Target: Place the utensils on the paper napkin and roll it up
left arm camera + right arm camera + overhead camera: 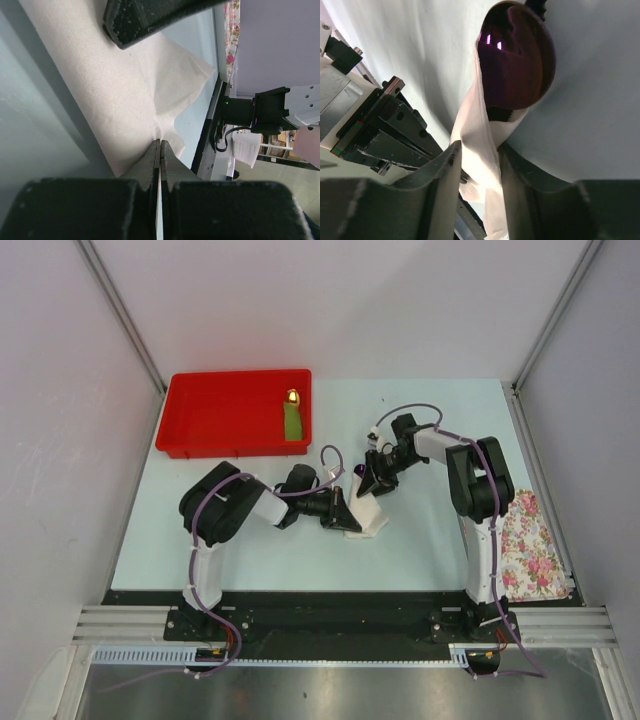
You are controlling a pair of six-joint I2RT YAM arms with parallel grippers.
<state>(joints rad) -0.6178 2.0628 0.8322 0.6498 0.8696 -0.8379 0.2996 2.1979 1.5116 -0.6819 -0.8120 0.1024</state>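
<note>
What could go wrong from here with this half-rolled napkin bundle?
1. The left end effector pinches the edge of the paper napkin, and the right end effector grips its bunched part. Pulling the two apart could tear the thin paper.
2. The spoon has its purple bowl poking out of the wrap, so it might slide free.
3. The knife is only partly visible under the spoon's bowl, so it may not be fully inside the roll.
</note>
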